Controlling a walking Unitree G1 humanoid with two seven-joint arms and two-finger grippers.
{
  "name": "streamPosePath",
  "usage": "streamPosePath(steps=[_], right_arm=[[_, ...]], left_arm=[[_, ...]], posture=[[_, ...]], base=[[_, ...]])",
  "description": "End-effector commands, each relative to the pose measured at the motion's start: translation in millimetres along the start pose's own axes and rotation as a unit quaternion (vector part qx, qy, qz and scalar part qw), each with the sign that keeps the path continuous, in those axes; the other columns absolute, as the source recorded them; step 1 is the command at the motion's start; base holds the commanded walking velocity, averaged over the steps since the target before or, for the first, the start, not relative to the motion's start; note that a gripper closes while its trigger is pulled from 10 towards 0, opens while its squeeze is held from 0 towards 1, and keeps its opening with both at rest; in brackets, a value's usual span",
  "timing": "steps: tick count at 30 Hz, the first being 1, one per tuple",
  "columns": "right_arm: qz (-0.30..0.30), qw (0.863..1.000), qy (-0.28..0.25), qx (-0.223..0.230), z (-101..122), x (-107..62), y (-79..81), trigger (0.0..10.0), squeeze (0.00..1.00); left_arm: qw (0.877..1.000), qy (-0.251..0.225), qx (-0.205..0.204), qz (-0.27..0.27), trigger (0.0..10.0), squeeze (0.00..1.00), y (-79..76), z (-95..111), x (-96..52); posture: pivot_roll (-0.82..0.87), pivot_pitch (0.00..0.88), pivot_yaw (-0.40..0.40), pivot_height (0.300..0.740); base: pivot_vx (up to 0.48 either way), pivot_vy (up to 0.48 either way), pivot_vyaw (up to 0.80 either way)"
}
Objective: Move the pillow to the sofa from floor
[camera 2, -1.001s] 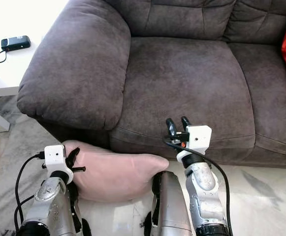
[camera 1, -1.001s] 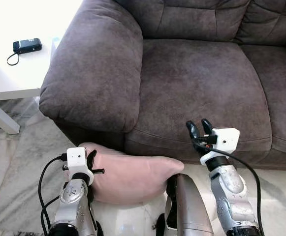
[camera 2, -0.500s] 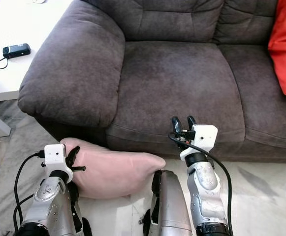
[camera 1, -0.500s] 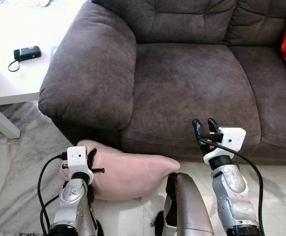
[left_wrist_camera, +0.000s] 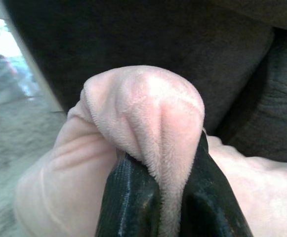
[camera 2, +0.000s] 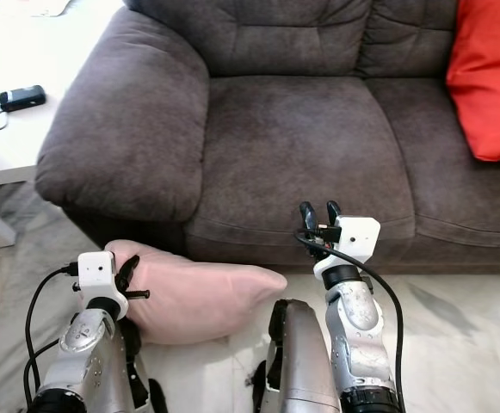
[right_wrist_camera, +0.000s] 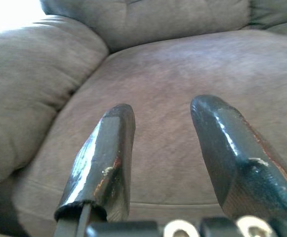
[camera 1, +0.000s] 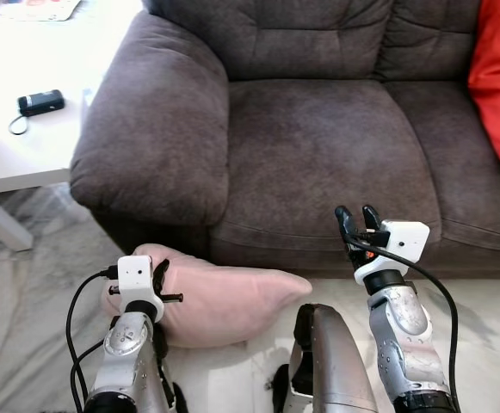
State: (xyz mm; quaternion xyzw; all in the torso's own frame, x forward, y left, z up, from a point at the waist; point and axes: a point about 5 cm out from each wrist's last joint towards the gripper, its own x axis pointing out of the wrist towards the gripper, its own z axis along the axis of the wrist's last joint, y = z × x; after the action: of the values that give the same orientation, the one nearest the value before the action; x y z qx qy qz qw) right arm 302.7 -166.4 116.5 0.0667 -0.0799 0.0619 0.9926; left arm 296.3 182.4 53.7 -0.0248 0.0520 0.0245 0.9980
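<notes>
Now pinching a pink pillow fold tight with left pincer for lifting onto sofa; right pincer parted, empty, over the seat edge.

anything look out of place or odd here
Yes: the pink pillow lies low in front of the sofa rather than on its seat. The left gripper is shut on a bunched corner of it, while the right gripper is open and holds nothing before the seat cushion.
</notes>
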Motion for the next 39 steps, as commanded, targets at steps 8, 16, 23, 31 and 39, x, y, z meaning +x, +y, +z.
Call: streamPosePath(steps=[8, 16, 23, 31, 39], right_arm=[[-0.005, 1.0, 0.008, 0.006, -4.2, -2.5, -3.1, 10.0, 0.0], [-0.005, 1.0, 0.009, 0.006, -5.0, -2.5, -2.8, 10.0, 0.0], [-0.004, 1.0, 0.012, 0.005, -6.8, -3.1, -2.3, 10.0, 0.0], [-0.003, 1.0, 0.012, 0.004, -7.3, -2.2, -2.1, 10.0, 0.0], [-0.005, 1.0, 0.008, 0.005, -6.0, -0.7, -2.3, 10.0, 0.0]], left_arm=[[0.998, -0.067, 0.006, 0.014, 10.0, 0.0, 6.7, 29.0, 6.1], [0.998, -0.068, 0.006, 0.013, 10.0, 0.0, 6.3, 29.2, 6.2], [0.998, -0.068, 0.006, 0.013, 10.0, 0.0, 6.3, 29.8, 6.0], [0.997, -0.071, 0.005, 0.015, 10.0, 0.0, 5.2, 31.3, 7.0], [0.996, -0.086, 0.008, 0.008, 10.0, 0.0, 2.7, 36.6, 7.5]], posture=[[-0.04, 0.116, -0.015, 0.498], [-0.05, 0.119, -0.014, 0.498], [-0.05, 0.119, -0.013, 0.498], [-0.05, 0.11, -0.013, 0.498], [-0.05, 0.1, -0.014, 0.498]], base=[[-0.326, 0.0, 0.0], [-0.329, 0.0, 0.0], [-0.322, 0.0, 0.0], [-0.118, 0.0, 0.0], [0.0, 0.0, 0.0]])
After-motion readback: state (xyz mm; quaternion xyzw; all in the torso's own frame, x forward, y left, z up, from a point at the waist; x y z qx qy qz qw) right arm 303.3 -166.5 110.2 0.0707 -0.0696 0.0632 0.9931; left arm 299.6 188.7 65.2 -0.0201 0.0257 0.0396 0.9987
